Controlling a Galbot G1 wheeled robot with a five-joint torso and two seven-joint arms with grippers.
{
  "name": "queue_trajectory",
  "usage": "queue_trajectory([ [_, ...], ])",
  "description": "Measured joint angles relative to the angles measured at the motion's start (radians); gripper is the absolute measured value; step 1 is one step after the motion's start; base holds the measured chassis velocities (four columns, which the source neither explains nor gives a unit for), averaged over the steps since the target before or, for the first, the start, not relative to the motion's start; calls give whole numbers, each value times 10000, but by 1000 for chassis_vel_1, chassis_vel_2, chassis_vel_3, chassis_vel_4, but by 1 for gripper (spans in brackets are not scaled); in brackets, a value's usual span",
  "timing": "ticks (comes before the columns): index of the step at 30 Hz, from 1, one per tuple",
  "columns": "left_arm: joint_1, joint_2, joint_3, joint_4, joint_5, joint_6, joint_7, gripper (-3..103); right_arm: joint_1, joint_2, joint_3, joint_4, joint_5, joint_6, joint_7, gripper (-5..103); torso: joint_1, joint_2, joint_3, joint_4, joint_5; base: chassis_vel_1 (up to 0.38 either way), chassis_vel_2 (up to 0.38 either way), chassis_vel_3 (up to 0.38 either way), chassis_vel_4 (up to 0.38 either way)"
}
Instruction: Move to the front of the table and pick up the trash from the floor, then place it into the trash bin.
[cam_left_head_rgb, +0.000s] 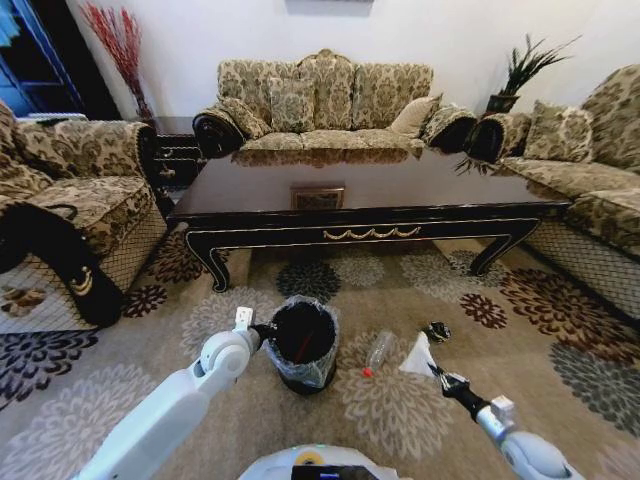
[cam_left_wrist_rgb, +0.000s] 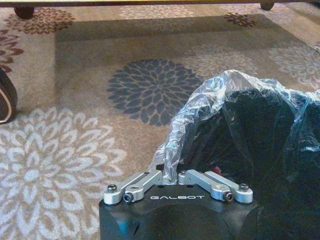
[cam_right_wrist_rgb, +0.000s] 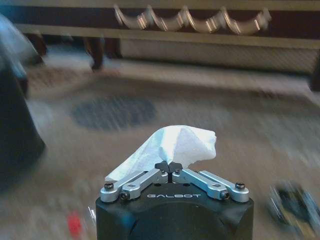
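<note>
1. In the head view the right hand (cam_left_head_rgb: 437, 372) sits low and right of centre, pinched shut on the white paper piece (cam_left_head_rgb: 418, 356), which it holds clear of the carpet.
2. The right wrist view shows the paper (cam_right_wrist_rgb: 175, 146) caught between the closed fingertips (cam_right_wrist_rgb: 169, 167).
3. The left hand (cam_left_head_rgb: 262, 329) is at the left rim of the trash bin (cam_left_head_rgb: 303, 344), lower centre of the head view.
4. In the left wrist view its fingers (cam_left_wrist_rgb: 150, 179) are clamped on the bin's clear liner bag (cam_left_wrist_rgb: 200, 122).
5. The clear bottle (cam_left_head_rgb: 379, 352) lies on the carpet between bin and paper.
6. A small dark wad (cam_left_head_rgb: 436, 331) lies just beyond the paper.
7. The dark worktop (cam_left_head_rgb: 370, 195) spans the middle of the head view, beyond the bin.
</note>
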Motion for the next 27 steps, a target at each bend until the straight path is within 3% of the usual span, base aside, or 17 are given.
queue_trajectory([
  [8,-104,-494,582,185,-6,0,-57,3,-1154,-871,1018,3245,722,-285,327,0,0,0,0,-5,0,0,0,0,0],
  [16,-313,-798,1239,342,7,0,-248,3,-1091,-1209,1040,5211,987,-633,701,0,0,-1,0,2,0,0,0,0,0],
  [21,-575,-1011,1775,483,-3,0,-366,3,-1213,-1289,813,6201,808,-827,816,0,0,-1,0,-4,0,0,0,0,0],
  [27,-1203,-1052,2279,525,-245,0,-535,3,-1797,-1612,786,6716,-61,-755,645,0,0,-1,0,-2,0,0,0,0,0],
])
